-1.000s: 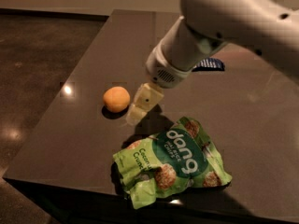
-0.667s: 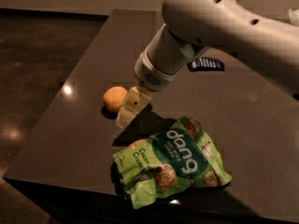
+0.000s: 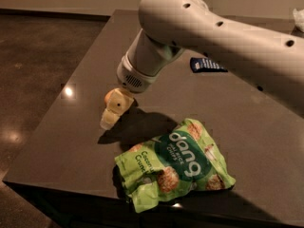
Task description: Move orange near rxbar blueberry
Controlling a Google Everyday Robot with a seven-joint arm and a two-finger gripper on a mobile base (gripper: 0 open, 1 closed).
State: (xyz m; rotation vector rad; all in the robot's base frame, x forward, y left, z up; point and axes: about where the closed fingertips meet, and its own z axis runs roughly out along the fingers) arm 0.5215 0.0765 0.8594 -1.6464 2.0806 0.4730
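The orange (image 3: 109, 98) lies on the dark table (image 3: 61, 141) left of centre; only a sliver of it shows behind my gripper. My gripper (image 3: 114, 112) hangs from the white arm (image 3: 199, 27) and sits right at the orange, covering most of it. The rxbar blueberry (image 3: 207, 64), a flat dark blue wrapper with white lettering, lies at the far right of the table, partly hidden by the arm, well apart from the orange.
A large green "dang" chip bag (image 3: 175, 163) lies near the table's front edge, just right of and in front of the gripper. The table's left edge drops to a dark glossy floor (image 3: 33, 70).
The arm has swung left and down toward the orange. The gripper, which was to the right of the orange, now covers most of it. The orange, bag and bar have not moved.
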